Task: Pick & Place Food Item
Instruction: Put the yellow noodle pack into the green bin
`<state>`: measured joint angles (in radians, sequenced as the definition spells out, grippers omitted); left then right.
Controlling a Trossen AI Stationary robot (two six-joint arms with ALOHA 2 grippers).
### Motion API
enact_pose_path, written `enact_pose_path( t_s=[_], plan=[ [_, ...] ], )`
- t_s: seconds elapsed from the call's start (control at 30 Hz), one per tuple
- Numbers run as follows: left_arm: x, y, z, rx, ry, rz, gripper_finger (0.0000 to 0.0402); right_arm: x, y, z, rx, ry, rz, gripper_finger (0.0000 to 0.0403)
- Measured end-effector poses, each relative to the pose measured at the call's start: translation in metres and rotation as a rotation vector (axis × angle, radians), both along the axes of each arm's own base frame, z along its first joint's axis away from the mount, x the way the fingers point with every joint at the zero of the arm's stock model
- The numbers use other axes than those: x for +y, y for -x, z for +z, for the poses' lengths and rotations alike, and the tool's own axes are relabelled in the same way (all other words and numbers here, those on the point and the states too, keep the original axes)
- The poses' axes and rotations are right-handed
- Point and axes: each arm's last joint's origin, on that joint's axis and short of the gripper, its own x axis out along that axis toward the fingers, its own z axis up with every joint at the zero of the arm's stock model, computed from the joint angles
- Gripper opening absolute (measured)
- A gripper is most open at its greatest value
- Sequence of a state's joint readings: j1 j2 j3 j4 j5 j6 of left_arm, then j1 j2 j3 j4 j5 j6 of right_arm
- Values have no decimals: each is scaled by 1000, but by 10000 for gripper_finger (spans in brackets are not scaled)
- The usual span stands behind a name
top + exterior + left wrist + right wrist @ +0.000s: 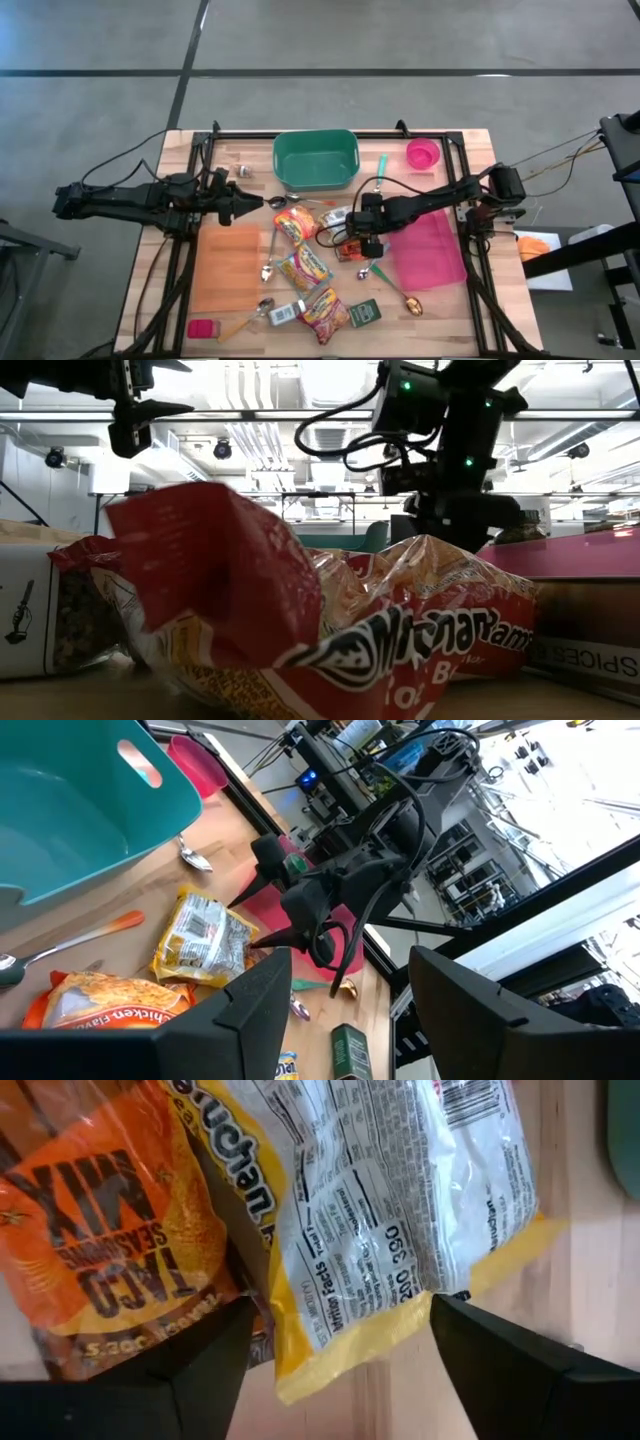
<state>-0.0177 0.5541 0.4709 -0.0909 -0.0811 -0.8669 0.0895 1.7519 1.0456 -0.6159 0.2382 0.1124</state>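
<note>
The right gripper (335,1355) hangs just over the white and yellow crinkly noodle packet (400,1210), its claw spread wide and holding nothing. An orange taco seasoning packet (110,1230) lies right beside it, touching. The claw could pinch both packets, or the slippery wrapper could slide out. Farther off, the left gripper (262,202) waits, open, near the green plastic bin (316,160).
</note>
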Motion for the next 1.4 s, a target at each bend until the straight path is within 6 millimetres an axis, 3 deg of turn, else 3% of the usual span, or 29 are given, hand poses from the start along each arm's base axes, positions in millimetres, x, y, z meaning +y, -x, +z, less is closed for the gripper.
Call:
enact_pose_path(
  t_s=[0.8,1.1,1.4],
  plan=[
    [0,0,-1,11,31,6,204,-1,3,-6,-34,5,-2,18],
    [0,0,-1,12,49,10,204,2,6,6,-71,-50,-11,11],
    [0,0,-2,12,50,10,204,0,21,53,-228,-80,-45,11]
  ],
)
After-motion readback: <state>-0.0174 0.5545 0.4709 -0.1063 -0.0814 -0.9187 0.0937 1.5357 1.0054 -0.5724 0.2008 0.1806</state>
